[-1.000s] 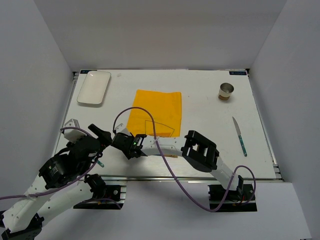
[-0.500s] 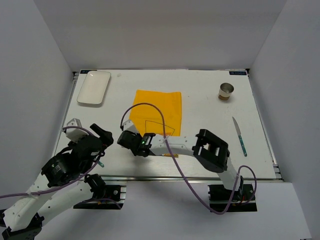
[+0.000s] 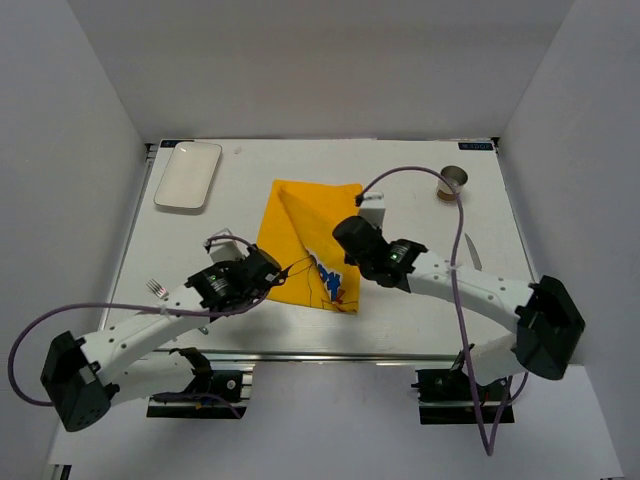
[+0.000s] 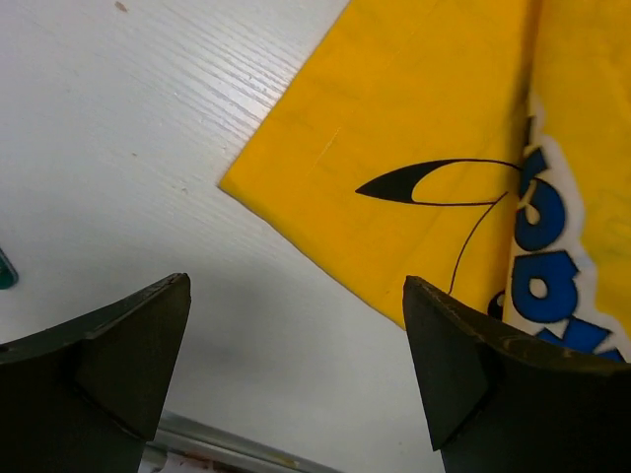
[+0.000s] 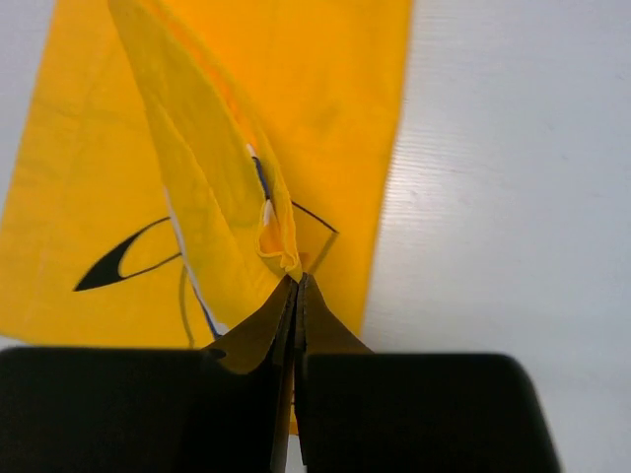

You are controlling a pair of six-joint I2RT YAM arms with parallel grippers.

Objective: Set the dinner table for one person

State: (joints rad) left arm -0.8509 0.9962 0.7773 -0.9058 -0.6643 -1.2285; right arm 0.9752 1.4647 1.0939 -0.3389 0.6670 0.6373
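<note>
The yellow cartoon-printed mat (image 3: 300,215) lies mid-way across the white dinner table (image 3: 420,230). My right gripper (image 3: 347,236) is shut on a pinched fold of the mat (image 5: 281,251), holding that fold up off the flat part, so the blue print (image 3: 328,280) on its underside shows. In the right wrist view the right gripper (image 5: 298,280) has its jaws pressed together on the cloth. My left gripper (image 3: 275,272) hovers open by the mat's near left corner (image 4: 237,184). Its fingers (image 4: 128,335) stand wide over bare table, holding nothing.
A white rounded plate (image 3: 188,175) sits at the back left, a metal cup (image 3: 452,183) at the back right. A knife (image 3: 470,250) lies right of the mat, partly under my right arm. Fork tines (image 3: 157,288) show near the left arm. The metal rail (image 4: 227,448) runs along the near edge.
My right gripper closed on the mat and swung from its near left corner towards the middle, dragging up a fold. My left arm stretched out to the mat's near left corner.
</note>
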